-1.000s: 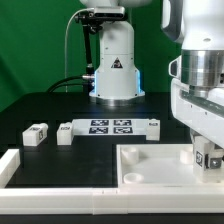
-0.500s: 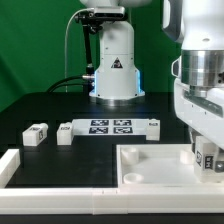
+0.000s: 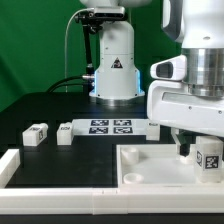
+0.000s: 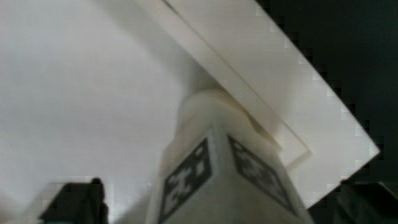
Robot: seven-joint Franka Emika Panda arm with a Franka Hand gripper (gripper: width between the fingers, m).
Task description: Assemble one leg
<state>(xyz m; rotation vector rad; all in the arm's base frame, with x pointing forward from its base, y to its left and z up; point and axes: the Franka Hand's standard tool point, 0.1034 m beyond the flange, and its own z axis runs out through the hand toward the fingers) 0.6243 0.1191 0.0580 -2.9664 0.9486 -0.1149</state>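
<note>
A white leg [image 3: 210, 157] with a black-and-white tag stands upright on the near right corner of the large white panel [image 3: 150, 165]. My gripper [image 3: 205, 150] hangs straight over it, hand broadside to the exterior view. One dark finger [image 3: 185, 148] shows beside the leg. In the wrist view the leg [image 4: 222, 165] rises between the two dark fingertips [image 4: 75, 200], with a gap on each side. The gripper [image 4: 222, 212] is open around the leg. Two more legs [image 3: 36, 134] [image 3: 66, 132] lie on the black table at the exterior view's left.
The marker board [image 3: 113, 126] lies behind the panel, with a small white part [image 3: 152, 124] at its right end. A white rail [image 3: 10, 165] borders the front left. The arm's base [image 3: 114, 70] stands at the back.
The hand has turned about its vertical axis and now faces broadside. The leg stays in the same place on the panel's corner.
</note>
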